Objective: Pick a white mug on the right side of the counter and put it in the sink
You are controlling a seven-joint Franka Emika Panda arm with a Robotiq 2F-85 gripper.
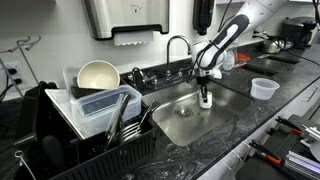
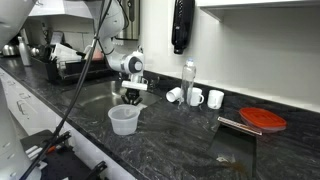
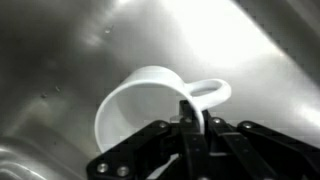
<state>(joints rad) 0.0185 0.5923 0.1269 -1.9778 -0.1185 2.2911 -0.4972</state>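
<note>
A white mug [image 3: 140,105], plain and unpatterned, is recorded at the tips of the black claw [image 3: 192,118]. Beneath the claw, the sink [image 3: 60,50] is noted as bare silver-grey steel. The counter [image 2: 190,140] surrounding the claw is seen as glossy black with faint white veining.

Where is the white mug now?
In the wrist view the white mug hangs by its rim in the gripper, over the sink, near the clear tub.

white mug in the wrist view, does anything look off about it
The white mug is tilted, its mouth facing the camera, pinched at the rim beside the handle by the hand over the sink. That is an off-centre hold, so it may swing. No chip or spill shows.
</note>
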